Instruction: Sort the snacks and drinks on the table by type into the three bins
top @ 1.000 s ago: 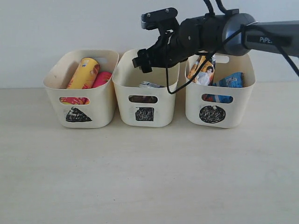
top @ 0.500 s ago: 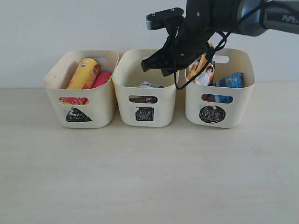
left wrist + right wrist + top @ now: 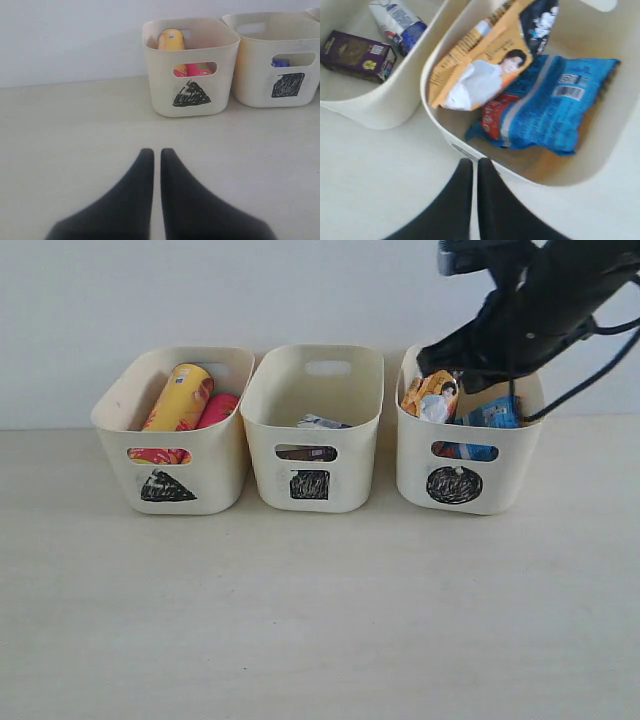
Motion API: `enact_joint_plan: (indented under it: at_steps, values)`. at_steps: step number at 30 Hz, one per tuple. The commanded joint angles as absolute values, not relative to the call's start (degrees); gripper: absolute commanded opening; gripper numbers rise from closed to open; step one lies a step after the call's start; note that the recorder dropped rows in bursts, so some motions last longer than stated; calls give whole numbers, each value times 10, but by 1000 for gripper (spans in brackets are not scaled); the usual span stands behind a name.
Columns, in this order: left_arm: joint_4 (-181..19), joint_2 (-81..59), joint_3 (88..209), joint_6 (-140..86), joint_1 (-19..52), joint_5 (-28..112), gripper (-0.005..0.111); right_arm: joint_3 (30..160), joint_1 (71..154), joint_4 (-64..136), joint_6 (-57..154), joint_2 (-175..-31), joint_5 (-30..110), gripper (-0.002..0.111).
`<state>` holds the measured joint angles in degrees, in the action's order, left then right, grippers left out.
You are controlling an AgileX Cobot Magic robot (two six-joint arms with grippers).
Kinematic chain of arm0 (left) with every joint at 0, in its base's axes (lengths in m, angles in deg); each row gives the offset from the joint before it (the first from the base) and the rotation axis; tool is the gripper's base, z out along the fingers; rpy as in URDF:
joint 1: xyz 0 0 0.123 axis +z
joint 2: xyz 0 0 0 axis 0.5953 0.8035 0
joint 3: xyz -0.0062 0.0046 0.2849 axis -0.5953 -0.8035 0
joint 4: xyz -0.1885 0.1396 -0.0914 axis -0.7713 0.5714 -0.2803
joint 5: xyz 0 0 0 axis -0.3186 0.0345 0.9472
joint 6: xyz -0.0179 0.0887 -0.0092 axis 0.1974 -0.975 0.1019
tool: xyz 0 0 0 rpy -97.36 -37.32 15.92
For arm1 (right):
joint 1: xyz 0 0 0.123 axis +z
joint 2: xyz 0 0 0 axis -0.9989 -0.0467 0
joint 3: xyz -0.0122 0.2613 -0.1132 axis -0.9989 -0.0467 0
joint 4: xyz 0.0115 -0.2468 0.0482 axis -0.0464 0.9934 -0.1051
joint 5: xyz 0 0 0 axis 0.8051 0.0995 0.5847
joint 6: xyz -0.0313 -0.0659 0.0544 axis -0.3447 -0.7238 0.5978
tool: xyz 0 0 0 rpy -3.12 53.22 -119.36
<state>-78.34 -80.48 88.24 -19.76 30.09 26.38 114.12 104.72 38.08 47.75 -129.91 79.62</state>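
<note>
Three cream bins stand in a row on the table. The triangle bin holds the yellow tube and the pink tube. In the square bin lie the blue-and-white carton and the dark purple carton. The circle bin holds the orange-black bag and the blue bag. My right gripper is shut and empty, hovering over the circle bin's rim. My left gripper is shut and empty, well above bare table in front of the triangle bin.
A pale wall rises right behind the bins. The right arm and its cable hang over the circle bin's top. Open tabletop stretches in front of all three bins.
The right arm swung from above the square bin to above the circle bin, and its jaws closed. The left gripper stayed put.
</note>
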Motion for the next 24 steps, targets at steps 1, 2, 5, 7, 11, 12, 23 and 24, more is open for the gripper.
enact_joint_plan:
  at_steps: [1,2,5,7,11,12,23,24]
  values:
    - [-787,-807,881,-193,302,265,4,1081,1010,393,484,-1228,790,0]
    - [-787,-807,881,-193,302,265,4,1069,1003,396,492,-1216,791,0]
    - [-787,-807,881,-193,302,265,4,1021,983,420,514,-1174,791,0]
    - [-787,-807,881,-193,302,265,4,983,971,431,526,-1139,787,0]
    - [-787,-807,881,-193,302,265,4,916,958,450,557,-1078,763,0]
    - [-787,-807,881,-193,302,265,4,897,958,462,574,-1061,753,0]
    - [-787,-807,881,-193,302,265,4,726,958,509,643,-874,665,0]
    - [-787,-807,881,-193,302,265,4,716,958,509,647,-860,657,0]
